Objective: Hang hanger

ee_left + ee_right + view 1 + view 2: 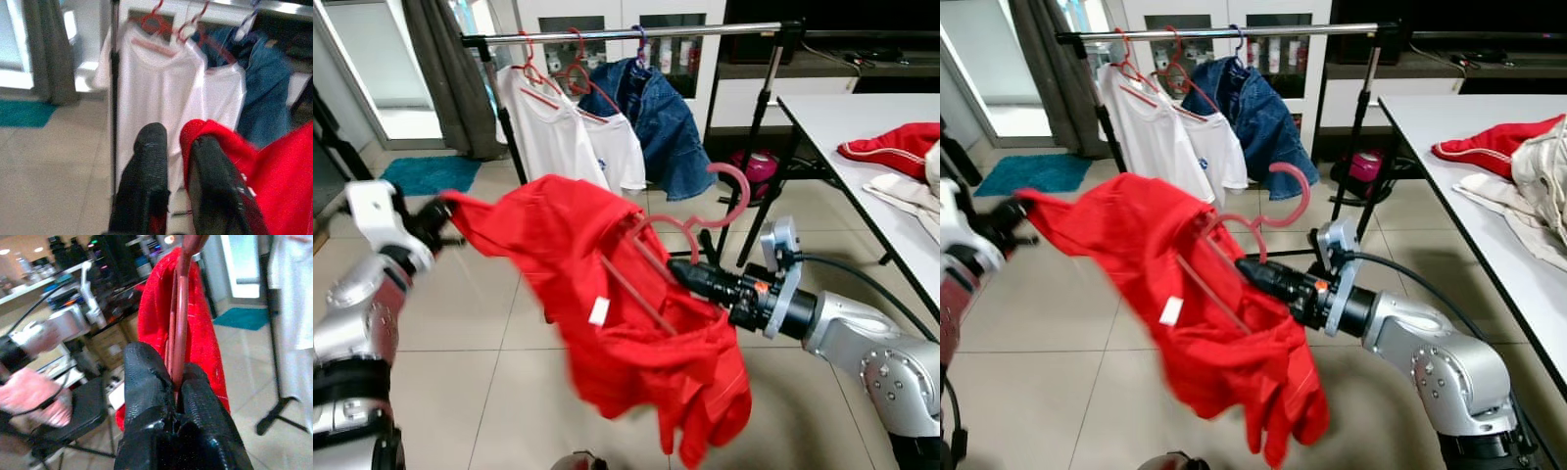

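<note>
**Still off the rail: one dressed hanger, held by the right gripper**

Here the pink hanger point(705, 211) sits mid-air in front of the clothes rail point(636, 32), well below the bar, its hook pointing up and a red shirt point(607, 313) draped over it. The right gripper point(690, 274) has its fingers closed on the hanger's frame near the neck, which looks like the sensible place to hold: the frame is thin and stiff, light, probably smooth enough to twist in the grip. The shirt is soft and limp, so it likely swings and sags. The left gripper point(438, 217) catches one edge of the shirt over one finger, fingers open, stretching it out sideways.

Count: one hanger in hand and one red shirt. On the rail hang three garments, two white shirts point(563, 137) and one denim jacket point(656, 117). Beside it, a white table point(832, 147) carries a red garment point(891, 147) near its far edge, plus pale cloth.
</note>
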{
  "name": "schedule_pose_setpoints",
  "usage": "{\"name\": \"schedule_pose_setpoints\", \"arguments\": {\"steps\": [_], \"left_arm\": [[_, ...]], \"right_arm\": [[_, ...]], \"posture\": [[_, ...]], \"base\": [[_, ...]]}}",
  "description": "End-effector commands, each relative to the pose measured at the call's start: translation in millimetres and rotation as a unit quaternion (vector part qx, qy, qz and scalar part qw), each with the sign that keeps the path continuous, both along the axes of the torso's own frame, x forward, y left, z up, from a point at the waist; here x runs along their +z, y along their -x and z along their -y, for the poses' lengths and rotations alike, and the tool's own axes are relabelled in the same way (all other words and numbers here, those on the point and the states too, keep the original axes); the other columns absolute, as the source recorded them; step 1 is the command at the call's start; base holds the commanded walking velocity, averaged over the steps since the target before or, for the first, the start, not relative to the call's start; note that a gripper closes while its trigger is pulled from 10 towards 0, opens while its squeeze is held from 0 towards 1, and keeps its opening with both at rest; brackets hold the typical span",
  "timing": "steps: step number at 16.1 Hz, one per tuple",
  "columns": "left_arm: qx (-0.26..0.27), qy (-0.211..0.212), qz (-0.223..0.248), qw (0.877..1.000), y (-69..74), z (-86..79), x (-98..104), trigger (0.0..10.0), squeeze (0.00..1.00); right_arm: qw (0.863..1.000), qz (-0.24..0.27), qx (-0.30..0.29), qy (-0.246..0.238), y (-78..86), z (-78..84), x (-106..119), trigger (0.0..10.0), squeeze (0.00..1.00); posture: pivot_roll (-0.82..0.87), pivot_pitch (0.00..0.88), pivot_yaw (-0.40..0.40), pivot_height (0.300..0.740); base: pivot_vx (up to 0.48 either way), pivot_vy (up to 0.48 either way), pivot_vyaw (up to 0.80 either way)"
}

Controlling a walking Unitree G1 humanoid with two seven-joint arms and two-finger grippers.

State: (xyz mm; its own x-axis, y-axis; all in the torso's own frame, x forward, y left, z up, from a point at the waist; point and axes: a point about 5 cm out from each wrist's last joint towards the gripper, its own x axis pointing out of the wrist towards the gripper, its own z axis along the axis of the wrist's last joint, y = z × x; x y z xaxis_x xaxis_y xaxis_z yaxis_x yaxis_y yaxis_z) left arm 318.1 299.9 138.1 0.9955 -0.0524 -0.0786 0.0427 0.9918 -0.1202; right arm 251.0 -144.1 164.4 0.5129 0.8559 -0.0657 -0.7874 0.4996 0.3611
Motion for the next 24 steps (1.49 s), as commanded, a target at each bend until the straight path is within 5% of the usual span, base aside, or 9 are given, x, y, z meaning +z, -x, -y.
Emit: {"name": "schedule_pose_setpoints", "arguments": {"steps": [1, 3, 4, 7, 11, 13, 18, 19, 24], "left_arm": [[0.028, -0.022, -0.016, 0.999, 2.6, -7.4, -5, 10.0, 1.00], [0.057, -0.026, -0.018, 0.998, 5.4, -8.1, -13, 10.0, 1.00], [-0.099, 0.093, 0.013, 0.991, 5.2, 41.5, -11, 10.0, 1.00], [-0.311, 0.187, -0.009, 0.932, 23.5, 103.3, -12, 10.0, 1.00], [-0.396, 0.204, -0.093, 0.891, 36.9, 135.0, -35, 10.0, 1.00], [-0.398, 0.213, -0.105, 0.886, 39.0, 137.6, -38, 10.0, 0.00], [-0.439, 0.223, -0.135, 0.860, 44.6, 149.3, -47, 10.0, 0.00], [-0.443, 0.223, -0.128, 0.859, 43.3, 151.3, -46, 2.2, 0.00], [-0.424, 0.230, -0.079, 0.872, 32.5, 148.7, -38, 0.0, 0.00]], "right_arm": [[1.000, 0.024, -0.010, -0.005, -4.5, -0.6, 10, 10.0, 0.00], [0.999, 0.025, -0.027, -0.007, -7.0, -2.9, 13, 10.0, 0.00], [0.999, 0.027, -0.042, -0.006, -10.1, -5.1, 16, 10.0, 0.00], [0.998, 0.031, -0.053, -0.009, -13.4, -9.5, 22, 10.0, 0.00], [0.998, 0.038, -0.057, -0.009, -15.9, -14.9, 30, 10.0, 0.00], [0.998, 0.040, -0.057, -0.009, -16.1, -15.6, 33, 10.0, 0.00], [0.998, 0.044, -0.051, -0.009, -16.8, -17.9, 37, 10.0, 0.00], [0.998, 0.044, -0.050, -0.009, -16.7, -18.3, 38, 10.0, 0.00], [0.998, 0.041, -0.049, -0.007, -15.1, -17.6, 37, 10.0, 0.00]], "posture": [[-0.11, 0.000, 0.094, 0.719], [-0.11, 0.000, 0.091, 0.719], [-0.11, 0.000, 0.091, 0.719], [-0.12, 0.000, 0.089, 0.719], [-0.13, 0.000, 0.090, 0.719], [-0.13, 0.000, 0.091, 0.719], [-0.13, 0.000, 0.086, 0.719], [-0.14, 0.000, 0.090, 0.719], [-0.14, 0.000, 0.093, 0.719]], "base": [[0.000, 0.000, 0.00], [0.000, 0.000, 0.00], [0.000, 0.000, 0.00], [0.000, 0.000, 0.00], [0.000, 0.000, 0.00], [0.000, 0.000, 0.00], [0.000, 0.000, 0.00], [0.000, 0.000, 0.00], [0.000, 0.000, 0.00]]}}
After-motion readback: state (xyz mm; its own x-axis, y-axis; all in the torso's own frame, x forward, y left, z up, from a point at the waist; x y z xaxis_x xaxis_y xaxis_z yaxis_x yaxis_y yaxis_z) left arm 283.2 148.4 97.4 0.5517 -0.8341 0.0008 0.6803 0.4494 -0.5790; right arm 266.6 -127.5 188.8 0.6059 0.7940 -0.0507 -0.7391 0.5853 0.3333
